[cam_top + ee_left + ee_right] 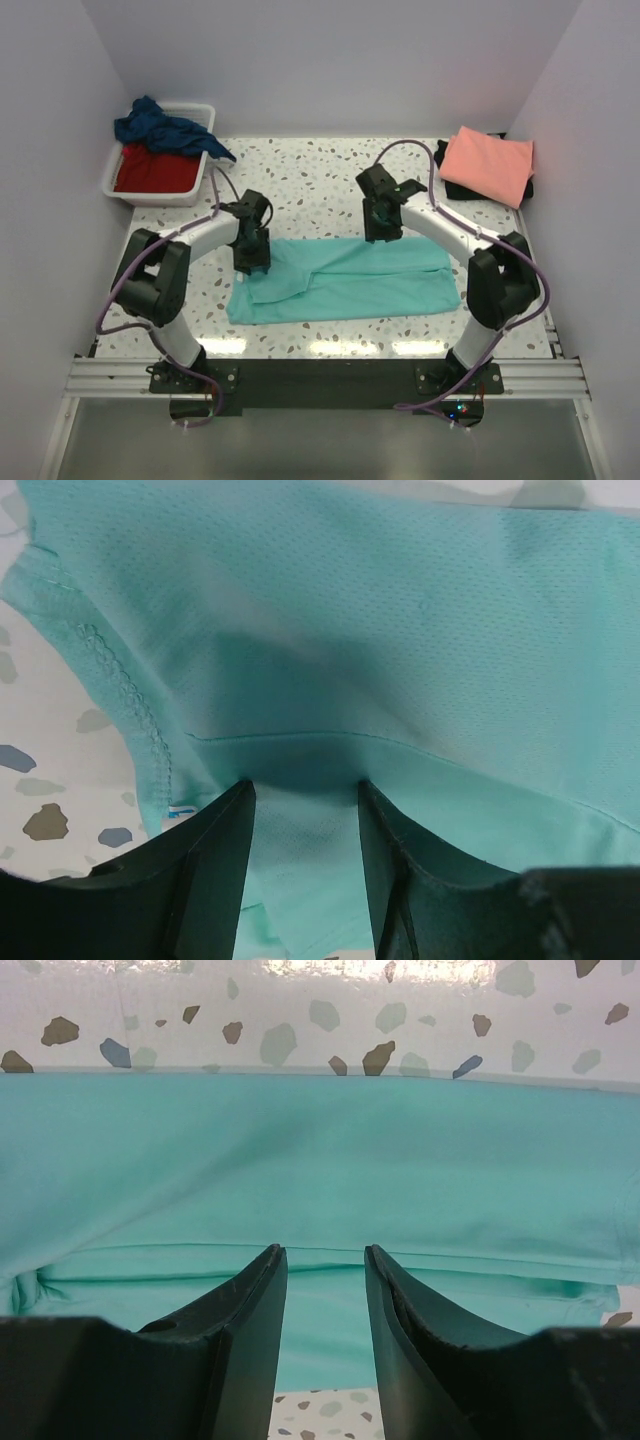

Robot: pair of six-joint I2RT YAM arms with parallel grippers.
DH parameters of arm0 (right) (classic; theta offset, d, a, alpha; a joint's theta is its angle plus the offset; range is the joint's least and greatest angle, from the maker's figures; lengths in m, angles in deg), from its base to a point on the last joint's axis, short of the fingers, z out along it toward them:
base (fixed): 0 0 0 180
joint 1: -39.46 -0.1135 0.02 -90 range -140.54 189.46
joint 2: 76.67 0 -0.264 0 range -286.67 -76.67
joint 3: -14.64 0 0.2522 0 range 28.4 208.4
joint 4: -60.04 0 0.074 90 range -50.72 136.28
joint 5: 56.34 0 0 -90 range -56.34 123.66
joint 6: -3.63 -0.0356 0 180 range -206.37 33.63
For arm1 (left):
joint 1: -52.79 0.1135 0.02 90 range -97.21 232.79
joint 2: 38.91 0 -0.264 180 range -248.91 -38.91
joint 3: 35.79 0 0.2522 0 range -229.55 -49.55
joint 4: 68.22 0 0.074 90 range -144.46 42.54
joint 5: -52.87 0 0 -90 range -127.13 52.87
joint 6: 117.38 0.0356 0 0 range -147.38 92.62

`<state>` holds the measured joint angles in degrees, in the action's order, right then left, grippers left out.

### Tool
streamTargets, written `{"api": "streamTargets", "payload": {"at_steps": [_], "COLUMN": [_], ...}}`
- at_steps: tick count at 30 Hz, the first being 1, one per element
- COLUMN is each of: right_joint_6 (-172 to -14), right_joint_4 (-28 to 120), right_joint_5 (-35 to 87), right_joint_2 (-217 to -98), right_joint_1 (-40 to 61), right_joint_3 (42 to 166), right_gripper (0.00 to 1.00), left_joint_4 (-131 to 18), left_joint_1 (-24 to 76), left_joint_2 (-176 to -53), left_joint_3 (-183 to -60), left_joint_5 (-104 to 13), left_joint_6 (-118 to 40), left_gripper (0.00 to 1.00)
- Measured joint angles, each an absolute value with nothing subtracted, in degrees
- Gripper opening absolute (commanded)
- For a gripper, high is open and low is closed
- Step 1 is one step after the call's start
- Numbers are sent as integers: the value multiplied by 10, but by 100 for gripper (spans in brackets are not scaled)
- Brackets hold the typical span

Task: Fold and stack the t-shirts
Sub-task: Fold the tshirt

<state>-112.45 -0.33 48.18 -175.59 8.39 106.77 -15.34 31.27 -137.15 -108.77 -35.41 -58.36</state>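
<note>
Just under the left fingers (215, 880) and right fingers (240, 1350), both parted and empty, the turquoise-teal t-shirt (350, 285).

A t-shirt (345, 280) lies spread at the centre of the table (300, 170); a tub (155, 199) holding loose shirts (165, 132) sits back left, folded shirts (487, 163) back right.

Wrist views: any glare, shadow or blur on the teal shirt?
Left wrist: teal t-shirt is sharp and its mesh weave is readable, with a dark shadow across mid-frame. Right wrist: cloth evenly lit with no blur, and a glare streak on the table at the top edge.
</note>
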Motion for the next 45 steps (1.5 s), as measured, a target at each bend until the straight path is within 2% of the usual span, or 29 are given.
{"api": "streamTargets", "payload": {"at_steps": [6,13,22,27,30,36,45], "right_joint_6": [-1127,-1130,-1131,-1126,-1118,-1091,-1061], "right_joint_4": [6,8,6,3,5,15,30], "right_joint_5": [470,465,464,468,473,473,435], "right_joint_2": [-1766,-1768,-1784,-1815,-1825,-1840,-1862], "right_joint_1": [91,101,123,136,143,162,170], "right_joint_3": [1067,1067,1070,1088,1097,1099,1085], "right_gripper": [41,41,41,41,40,37,37], "left_joint_4": [-127,-96,-87,-82,-99,-183,-386], "left_joint_1": [312,327,379,383,384,388,392], "left_joint_2": [-1416,-1506,-1664,-1771,-1809,-1819,-1822], "left_joint_3": [-1136,-1257,-1506,-1682,-1745,-1742,-1684], "left_joint_5": [-344,-330,-303,-290,-294,-334,-436], "left_joint_6": [-584,-582,-566,-552,-548,-545,-544], "left_gripper": [51,51,52,55,56,57,64]}}
